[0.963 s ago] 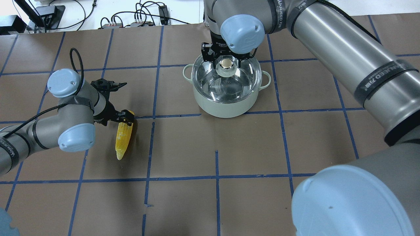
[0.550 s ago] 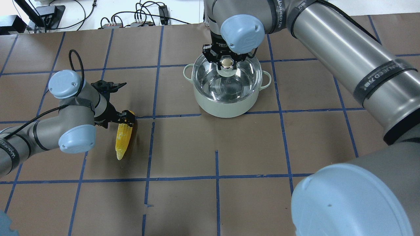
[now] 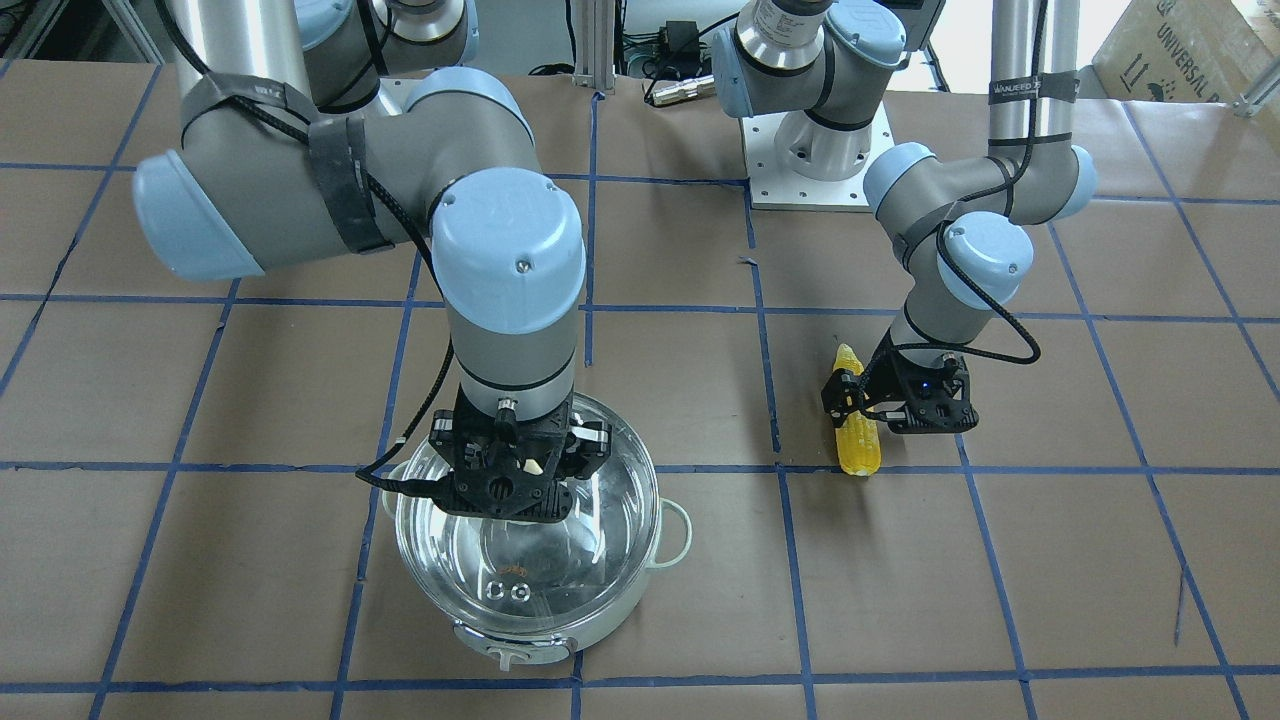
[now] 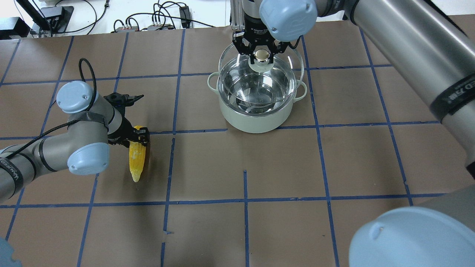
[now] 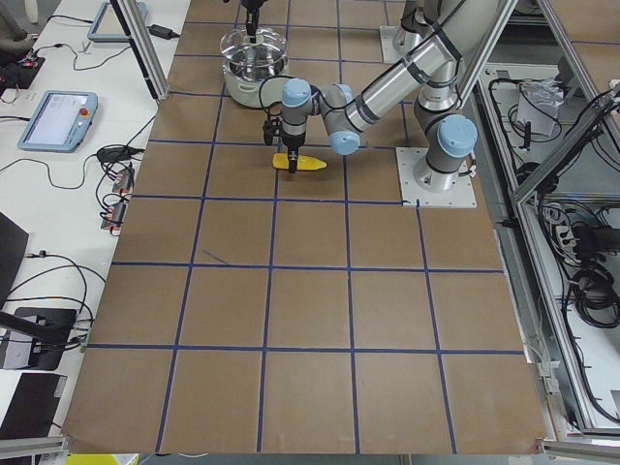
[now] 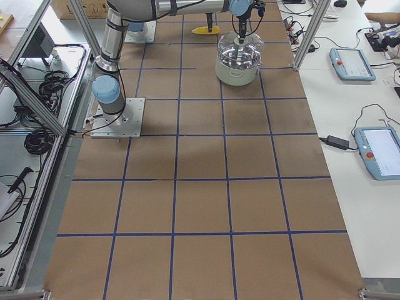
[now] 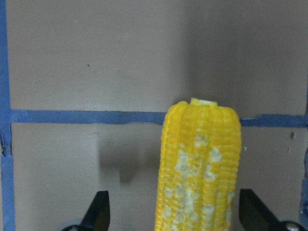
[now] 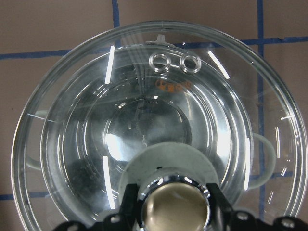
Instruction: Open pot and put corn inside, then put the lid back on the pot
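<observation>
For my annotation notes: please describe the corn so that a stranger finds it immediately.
Start from the brown table with blue grid lines and find the left gripper. Between its open jaws is the corn: the only yellow thing, tapered, well apart from the pale pot.

Lid lifted off pot, right tool clamped on knob

Cardboard box: "UNIVERSAL R", cut off at the frame edge.
Left arm upright strap: "WANJEED".
Left arm forearm strap: "WANJEED".
Right arm strap: white lettering, only partly in view and not readable.
</observation>
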Available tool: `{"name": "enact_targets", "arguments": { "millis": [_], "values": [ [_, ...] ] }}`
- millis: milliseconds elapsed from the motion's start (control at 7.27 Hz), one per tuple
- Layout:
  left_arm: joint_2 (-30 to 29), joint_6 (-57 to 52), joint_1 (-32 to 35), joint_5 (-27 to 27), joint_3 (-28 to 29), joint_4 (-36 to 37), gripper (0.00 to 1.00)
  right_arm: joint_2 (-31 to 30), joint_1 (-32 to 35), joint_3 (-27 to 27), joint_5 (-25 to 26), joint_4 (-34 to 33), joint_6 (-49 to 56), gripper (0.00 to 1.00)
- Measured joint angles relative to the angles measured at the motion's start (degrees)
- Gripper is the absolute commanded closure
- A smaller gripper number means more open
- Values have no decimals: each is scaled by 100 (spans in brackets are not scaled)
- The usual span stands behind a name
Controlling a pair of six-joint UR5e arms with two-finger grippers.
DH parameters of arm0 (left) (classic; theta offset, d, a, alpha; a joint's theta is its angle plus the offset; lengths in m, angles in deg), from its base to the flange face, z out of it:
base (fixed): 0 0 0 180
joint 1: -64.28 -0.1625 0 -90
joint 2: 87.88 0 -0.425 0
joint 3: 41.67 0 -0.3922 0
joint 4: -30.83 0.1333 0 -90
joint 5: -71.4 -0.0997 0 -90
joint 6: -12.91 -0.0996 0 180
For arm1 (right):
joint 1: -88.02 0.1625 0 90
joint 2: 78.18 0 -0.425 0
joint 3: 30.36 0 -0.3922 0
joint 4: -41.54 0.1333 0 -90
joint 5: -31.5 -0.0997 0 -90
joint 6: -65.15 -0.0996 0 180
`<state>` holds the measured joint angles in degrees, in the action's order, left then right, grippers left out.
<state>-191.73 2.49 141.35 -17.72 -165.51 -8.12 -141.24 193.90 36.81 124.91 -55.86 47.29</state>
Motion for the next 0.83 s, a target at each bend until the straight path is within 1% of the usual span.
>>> {"name": "enact_targets", "arguments": {
  "millis": [138, 275, 413, 550, 688, 826],
  "values": [
    [12, 16, 0, 10, -47, 17, 92, -107, -235, 0, -4, 148, 438, 77],
    [39, 31, 0, 3, -60, 29, 92, -245, -547, 21, -5, 325, 991, 82],
    [116, 46, 0, -36, -2, 4, 94, -398, -845, 57, 1, 513, 1570, 84],
    [252, 58, 0, -137, 137, -201, 97, -521, -1141, 80, 2, 706, 2128, 84],
    [441, 93, 0, -268, 377, -682, 97, -576, -1428, 97, -6, 824, 2527, 84],
    [616, 256, 33, -322, 758, -1350, 97, -596, -1696, 154, -6, 876, 2856, 84]
  ]
}}
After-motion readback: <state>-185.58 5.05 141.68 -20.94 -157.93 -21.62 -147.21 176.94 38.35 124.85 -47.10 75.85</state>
